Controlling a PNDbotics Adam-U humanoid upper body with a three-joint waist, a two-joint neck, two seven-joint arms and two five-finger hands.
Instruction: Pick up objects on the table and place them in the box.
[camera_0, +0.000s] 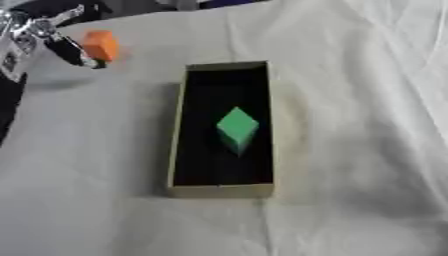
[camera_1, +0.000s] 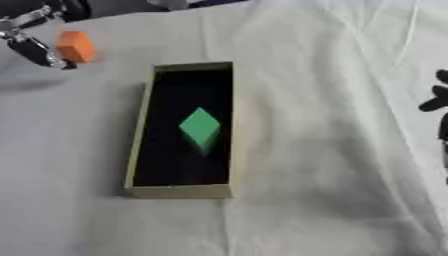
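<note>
Green block (camera_0: 237, 128) is lying in the box (camera_0: 178, 130); left hand (camera_0: 61, 42) is pinching orange block (camera_0: 100, 45) near the table's far left corner.

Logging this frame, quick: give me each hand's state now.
Left hand: shut on the orange block, held up left of the box.
Right hand: only dark fingers at the right edge; cannot tell.

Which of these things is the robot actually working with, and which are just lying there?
Part of the job:
- small orange block, pinched in the robot's left hand above the table
- long tan cardboard box with a black inside
- green block, already inside the box

Just there:
- wrinkled white tablecloth
- robot's right hand, idle at the right edge
</note>
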